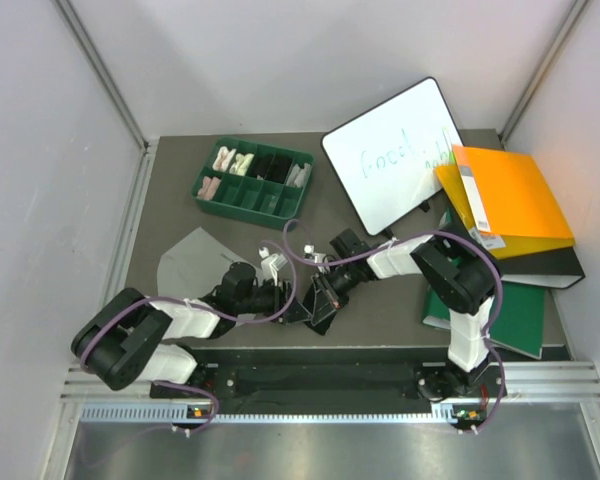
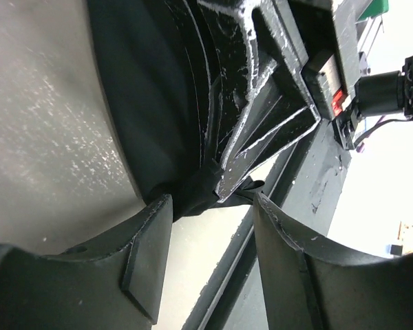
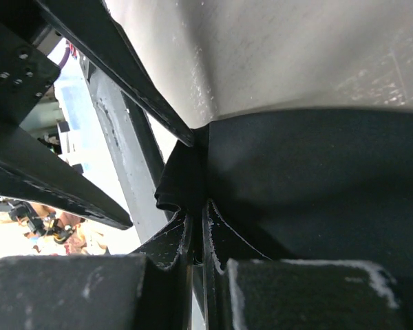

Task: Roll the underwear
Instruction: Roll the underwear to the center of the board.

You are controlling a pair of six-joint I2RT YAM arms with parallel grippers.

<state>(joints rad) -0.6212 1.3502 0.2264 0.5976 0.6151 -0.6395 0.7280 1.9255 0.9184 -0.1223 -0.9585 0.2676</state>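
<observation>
The black fabric brief (image 1: 317,309) lay crumpled at the near middle of the dark grey table (image 1: 172,205), between the two grippers and close to the near edge; its lettering could not be made out. The left gripper (image 2: 210,234) came in from the left with its fingers (image 2: 148,237) spread apart; a bunched corner of the black cloth sat just at the tip of one finger, with nothing clamped between them. The right gripper (image 3: 198,230) reached in from the right with its fingers pressed together, pinching a folded edge of the black brief; in the left wrist view the same pinch showed just beyond the spread fingers. The rest of the black cloth lay flat on the table to the side of that pinch.

The plain light grey fabric brief (image 1: 193,262) lay spread flat on the left of the table, close to the left gripper. At the far left stood a green plastic compartment tray (image 1: 202,172) holding small white, pink and black cloth rolls (image 1: 242,162); to its right a white dry-erase board (image 1: 380,190) with green writing leaned tilted; on the right side an orange folder (image 1: 515,200) rested over a black binder (image 1: 555,270), with a dark green folder (image 1: 520,315) nearer.
</observation>
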